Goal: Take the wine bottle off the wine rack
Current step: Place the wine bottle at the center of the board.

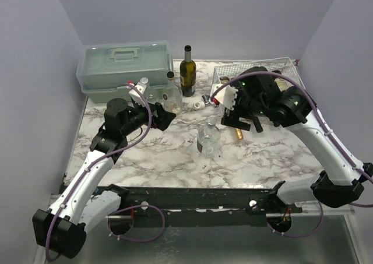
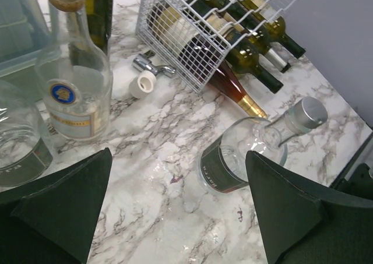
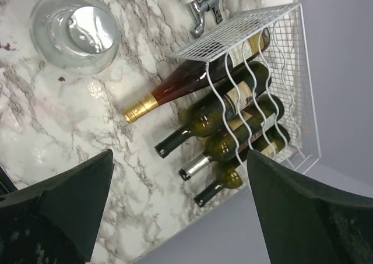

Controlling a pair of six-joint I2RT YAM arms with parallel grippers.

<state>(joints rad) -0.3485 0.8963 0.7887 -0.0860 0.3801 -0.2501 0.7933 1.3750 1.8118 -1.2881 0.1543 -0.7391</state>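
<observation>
The white wire wine rack (image 1: 259, 71) stands at the back right of the marble table and also shows in the left wrist view (image 2: 175, 34) and the right wrist view (image 3: 291, 60). Several wine bottles lie in it, necks pointing out. They include a reddish one with a gold cap (image 3: 175, 89), a dark green one (image 3: 213, 115) and one with a silver cap (image 3: 230, 141). My right gripper (image 1: 239, 123) (image 3: 179, 156) is open and empty. It hovers above the necks in front of the rack. My left gripper (image 1: 166, 119) (image 2: 178, 154) is open and empty over bare marble left of centre.
A pale green toolbox (image 1: 125, 66) sits at the back left. A dark wine bottle (image 1: 187, 71) stands upright beside it. Clear glass bottles stand near my left gripper (image 2: 76, 89) and at mid-table (image 1: 208, 137) (image 2: 256, 147). A white cap (image 2: 143, 84) and a small metal tap (image 2: 152, 64) lie by the rack.
</observation>
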